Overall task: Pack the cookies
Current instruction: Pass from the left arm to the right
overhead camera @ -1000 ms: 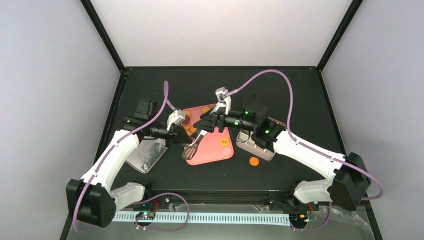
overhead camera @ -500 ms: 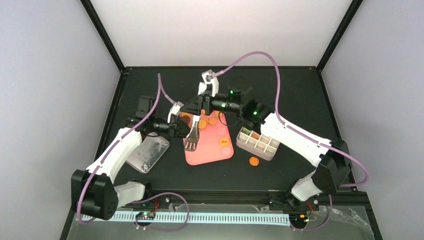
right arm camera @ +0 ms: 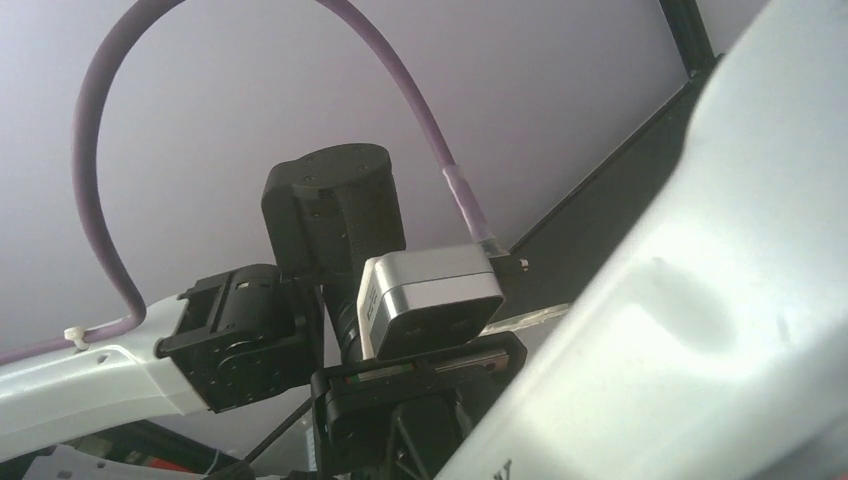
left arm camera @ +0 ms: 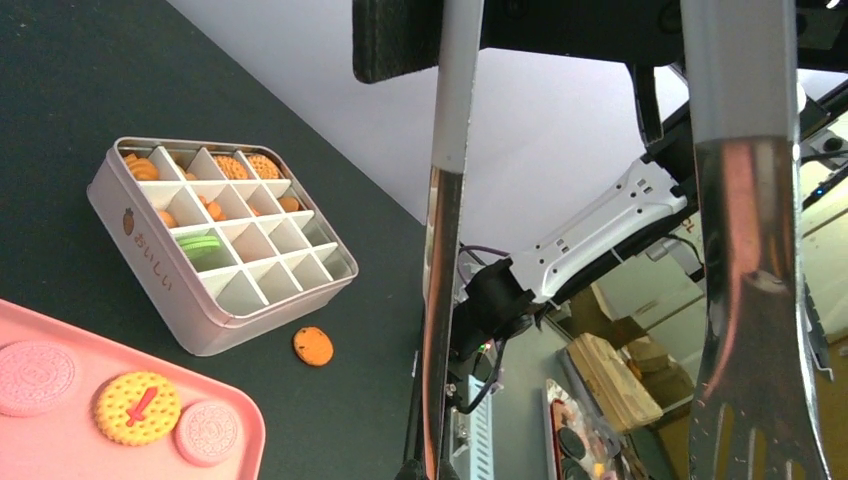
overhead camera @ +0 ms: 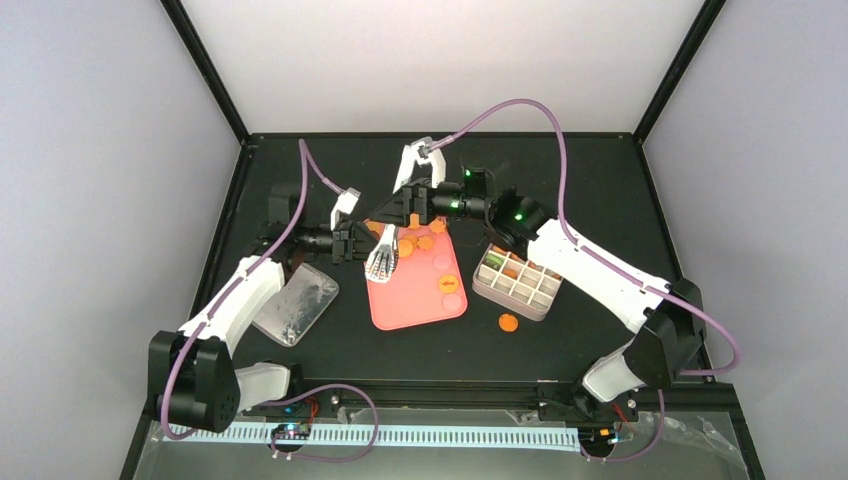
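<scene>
One black table [overhead camera: 300, 170] carried all that I saw. On it lay a pink tray [overhead camera: 415, 305], and near its right edge stood a white box [overhead camera: 500, 298] with many small compartments. A silver lid [overhead camera: 295, 305] lay left of the tray. The left gripper [overhead camera: 350, 243] was closed on the metal tongs [overhead camera: 383, 258], whose tips hung over the tray. For the right gripper [overhead camera: 400, 212], I could not tell if it was open. The cookies [overhead camera: 449, 285] were on the tray, some in the box. One orange cookie [overhead camera: 508, 322] lay on the table near the box.
</scene>
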{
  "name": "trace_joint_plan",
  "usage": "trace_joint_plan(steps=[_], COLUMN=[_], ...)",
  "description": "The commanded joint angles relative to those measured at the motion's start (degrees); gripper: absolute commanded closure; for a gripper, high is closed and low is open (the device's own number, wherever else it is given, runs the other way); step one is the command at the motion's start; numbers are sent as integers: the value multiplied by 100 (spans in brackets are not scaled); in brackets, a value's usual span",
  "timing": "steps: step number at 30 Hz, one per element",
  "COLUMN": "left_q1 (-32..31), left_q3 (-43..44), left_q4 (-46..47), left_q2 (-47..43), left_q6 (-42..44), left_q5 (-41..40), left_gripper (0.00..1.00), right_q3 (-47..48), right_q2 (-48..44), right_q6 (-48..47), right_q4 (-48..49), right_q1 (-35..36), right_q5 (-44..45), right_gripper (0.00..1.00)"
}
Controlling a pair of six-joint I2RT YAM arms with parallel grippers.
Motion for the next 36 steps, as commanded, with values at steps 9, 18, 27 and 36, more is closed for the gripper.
trace_joint_plan(steps=[9,18,27,36], left_q1=[45,41,109,1114], left_q3=[86,498,1068,1194], left_q4=[663,-813,-2944,-3304], left_q2=[-92,-110,2,2], left_q6=[-630,700,2948,3184], left_q5=[398,345,-1497,-3269], left_gripper=[98,98,53,37], right_q3=[5,86,-387,-679], right_q2=[-49,172,-277,-296], right_q6=[398,163,-615,-1485], right_q4=[260,-196,-336,-440], right_q1=[-281,-284,-264,-60], right_q5=[-1320,-1442,-77,1398], right_gripper=[24,36,45,48])
